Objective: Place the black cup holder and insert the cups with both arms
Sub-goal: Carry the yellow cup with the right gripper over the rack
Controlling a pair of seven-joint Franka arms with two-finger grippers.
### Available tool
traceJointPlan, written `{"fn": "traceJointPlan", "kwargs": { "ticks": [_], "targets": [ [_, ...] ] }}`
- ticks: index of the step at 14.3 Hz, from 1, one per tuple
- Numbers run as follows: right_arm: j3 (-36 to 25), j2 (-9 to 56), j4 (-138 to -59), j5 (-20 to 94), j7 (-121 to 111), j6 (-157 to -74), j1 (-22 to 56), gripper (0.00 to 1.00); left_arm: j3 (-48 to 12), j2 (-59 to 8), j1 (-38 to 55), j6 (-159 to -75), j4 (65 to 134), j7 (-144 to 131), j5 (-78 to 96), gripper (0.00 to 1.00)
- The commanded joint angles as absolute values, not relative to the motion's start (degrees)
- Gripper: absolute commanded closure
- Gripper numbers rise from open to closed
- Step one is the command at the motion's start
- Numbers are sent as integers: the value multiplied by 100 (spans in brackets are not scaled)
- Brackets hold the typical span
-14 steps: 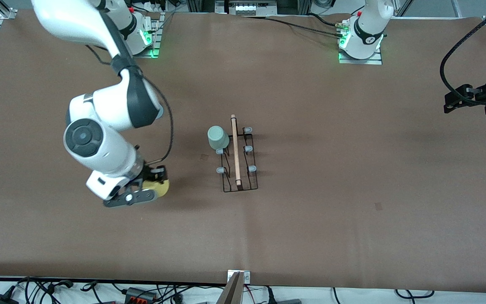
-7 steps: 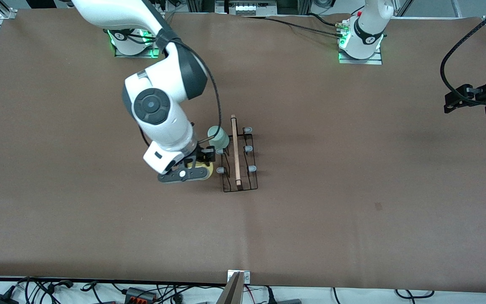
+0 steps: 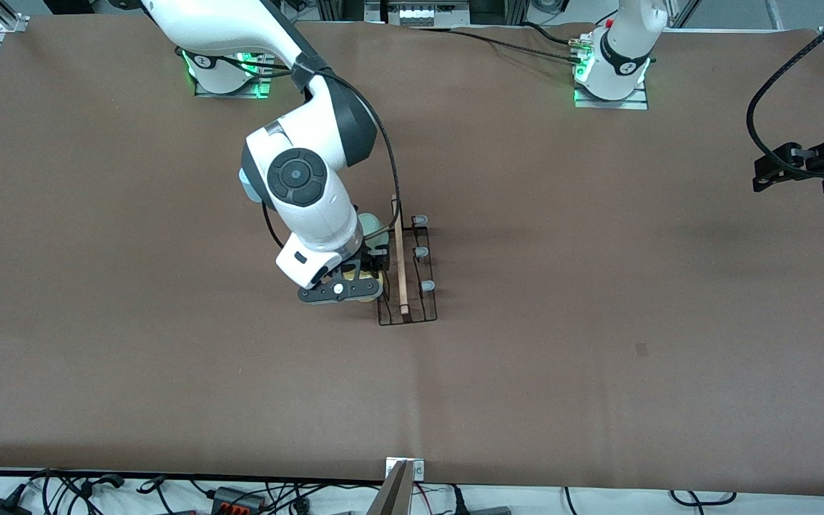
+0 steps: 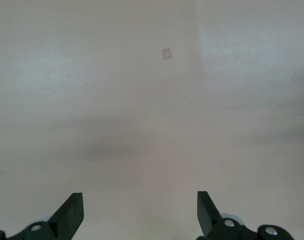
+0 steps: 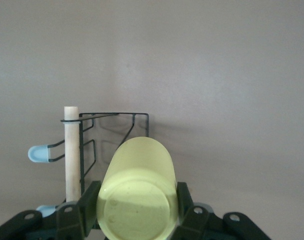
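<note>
The black cup holder (image 3: 418, 304) stands mid-table, with its wooden rod (image 3: 400, 268) and grey-blue peg tips (image 3: 427, 286). A mint green cup (image 3: 375, 223) sits on a peg at the rack's end nearer the robots' bases, partly hidden by the right arm. My right gripper (image 3: 344, 287) is shut on the yellow cup (image 5: 137, 192) and holds it upside down over the rack's side toward the right arm's end of the table. The rack (image 5: 114, 116) and rod (image 5: 71, 150) also show in the right wrist view. My left gripper (image 3: 769, 172) is open and empty (image 4: 139, 210) and waits above bare table at the left arm's end. The light blue cup is mostly hidden behind the right arm.
A brown mat (image 3: 526, 400) covers the table. A small square mark (image 3: 641, 349) lies on it toward the left arm's end. Cables and plugs (image 3: 226, 493) run along the table edge nearest the camera. A thick black cable (image 3: 777, 79) hangs by the left arm.
My right arm has carried the yellow cup from the right arm's end of the table toward the rack; it is now at the rack's side. The left arm has not moved.
</note>
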State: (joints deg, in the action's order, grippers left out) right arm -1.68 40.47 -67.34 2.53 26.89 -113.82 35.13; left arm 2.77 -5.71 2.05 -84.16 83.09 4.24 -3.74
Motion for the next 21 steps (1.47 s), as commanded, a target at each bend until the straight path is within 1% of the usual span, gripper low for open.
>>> {"fn": "traceJointPlan", "kwargs": {
  "ticks": [1,11,12,13,14,16,21],
  "targets": [
    [-211,4148,-6653,334,2769,-11566,3568,70,264,-562,141,-8402,8244,510,-334,0],
    [-211,4412,-6671,325,2786,-11838,3674,69,264,-563,158,-8402,8244,501,-334,0],
    [-211,4421,-6680,325,2786,-11856,3674,56,264,-563,158,-8402,8244,501,-334,0],
    [-220,4421,-6671,316,2795,-11856,3665,3,264,-563,158,-8402,8244,501,-325,0],
    [-228,4421,-6671,316,2786,-11848,3656,0,264,-563,158,-8402,8244,501,-334,0],
    [-272,4299,-6653,308,2769,-11629,3621,0,264,-563,158,-8402,8244,501,-334,0],
    [-456,3702,-6662,281,2690,-10619,3367,0,264,-563,158,-8394,8244,492,-334,0]
  ]
}}
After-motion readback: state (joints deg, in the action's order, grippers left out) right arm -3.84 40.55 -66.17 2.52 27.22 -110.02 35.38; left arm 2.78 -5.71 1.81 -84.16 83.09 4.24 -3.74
